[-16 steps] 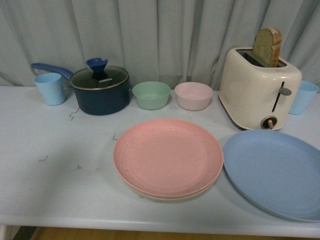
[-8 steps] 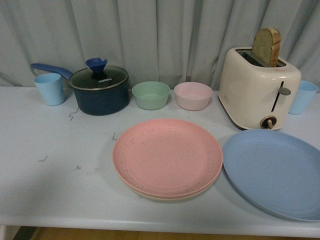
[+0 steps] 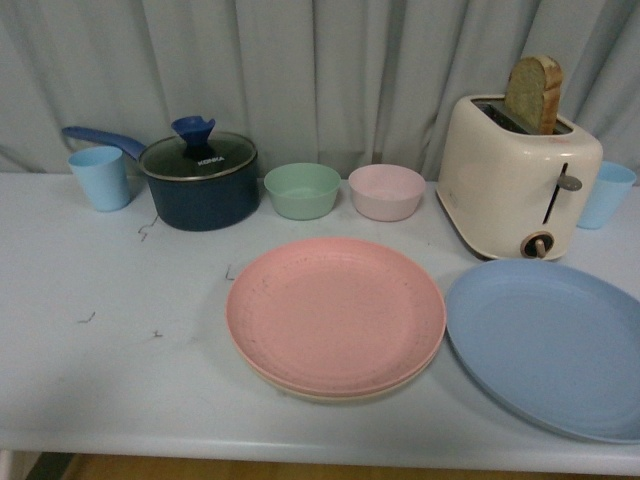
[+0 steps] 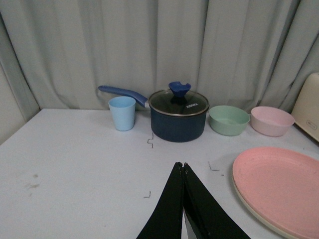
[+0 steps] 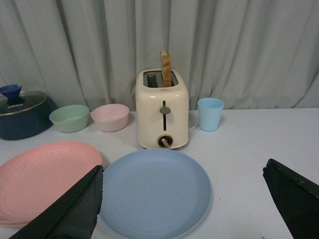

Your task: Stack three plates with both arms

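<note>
The pink plate point(image 3: 335, 315) lies at the middle of the table, stacked on the beige plate point(image 3: 331, 395), of which only the front rim shows. To its right the blue plate point(image 3: 545, 345) lies alone on the table. Neither arm shows in the front view. My left gripper point(image 4: 182, 164) is shut and empty above bare table, left of the pink plate point(image 4: 279, 189) and the beige rim point(image 4: 247, 208). My right gripper point(image 5: 182, 171) stands wide open over the blue plate point(image 5: 154, 194), one finger point(image 5: 75, 209) near the pink plate point(image 5: 45, 174), the other finger point(image 5: 294, 194) over the table.
Along the back stand a blue cup point(image 3: 100, 177), a dark lidded pot point(image 3: 200, 180), a green bowl point(image 3: 302, 190), a pink bowl point(image 3: 387, 192), a cream toaster point(image 3: 515, 180) holding bread, and another blue cup point(image 3: 607, 193). The table's front edge point(image 3: 300, 455) is close to the plates.
</note>
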